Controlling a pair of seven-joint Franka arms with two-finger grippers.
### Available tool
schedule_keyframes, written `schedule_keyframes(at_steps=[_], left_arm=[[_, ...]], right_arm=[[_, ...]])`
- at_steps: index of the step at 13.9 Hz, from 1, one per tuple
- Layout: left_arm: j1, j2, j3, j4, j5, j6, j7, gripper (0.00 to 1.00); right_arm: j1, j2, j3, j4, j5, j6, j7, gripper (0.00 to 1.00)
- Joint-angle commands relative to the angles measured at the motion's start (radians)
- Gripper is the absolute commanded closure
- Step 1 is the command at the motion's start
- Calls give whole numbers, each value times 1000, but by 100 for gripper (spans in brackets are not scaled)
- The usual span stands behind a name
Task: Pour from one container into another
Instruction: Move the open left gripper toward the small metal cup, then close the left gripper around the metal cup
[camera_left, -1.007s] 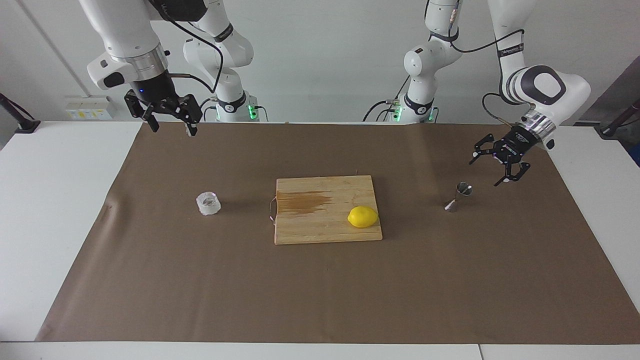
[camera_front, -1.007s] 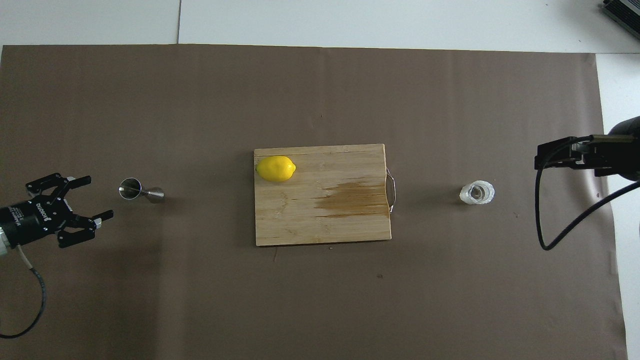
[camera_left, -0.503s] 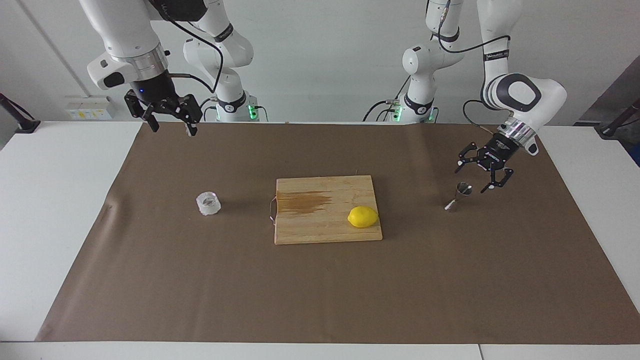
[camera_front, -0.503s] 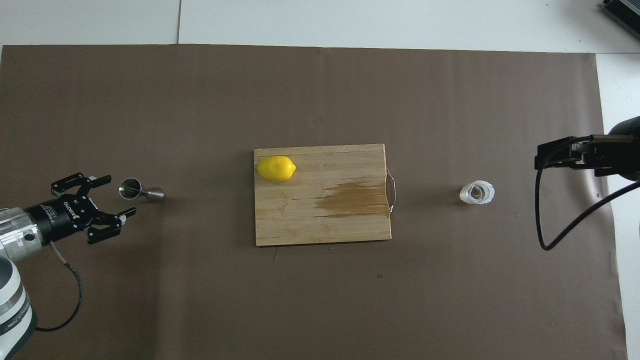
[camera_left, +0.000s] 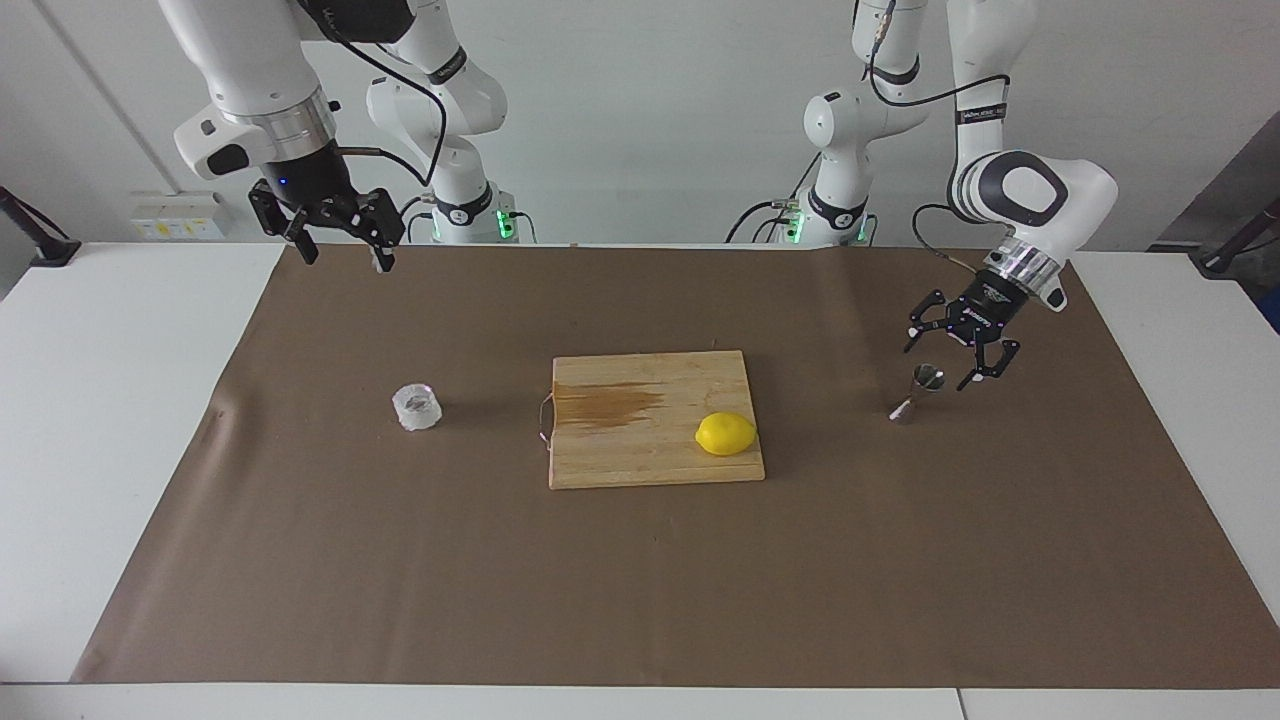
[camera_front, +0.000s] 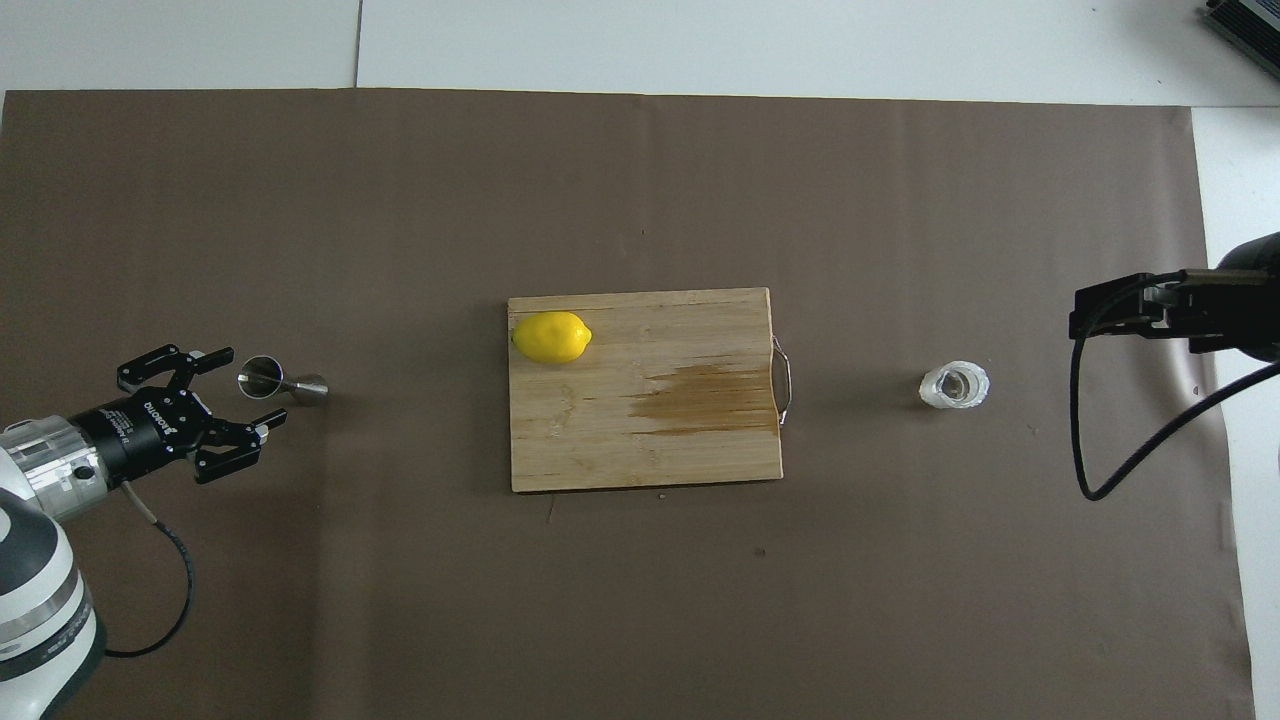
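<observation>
The cutting board sits mid-table with the lemon on its corner; the jigger stands toward the left arm's end of it, the glass tumbler toward the right arm's end

Bright, even overhead light casts soft shadows (no blur).

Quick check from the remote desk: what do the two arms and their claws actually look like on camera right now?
Both arms are glossy white with rounded joints, dark bands and a silver ring at the wrist. Each ends in a black claw built of open linkage fingers: the left claw carries small white lettering on its body, the right claw a small blue light above it. Loose black cables run along both arms, and green lights glow at the bases.
</observation>
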Motion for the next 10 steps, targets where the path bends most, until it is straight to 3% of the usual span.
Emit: schedule_keyframes(at_steps=[1, 7, 10], left_arm=[[-34, 4, 9, -20, -26, 51, -6, 0], [-33, 10, 9, -24, -27, 54, 14, 0], [-31, 10, 9, -25, -27, 55, 14, 13]], right_arm=[[-12, -21, 2, -23, 24, -1, -25, 0], [-13, -21, 4, -23, 24, -1, -25, 0], [-13, -21, 4, -23, 24, -1, -25, 0]])
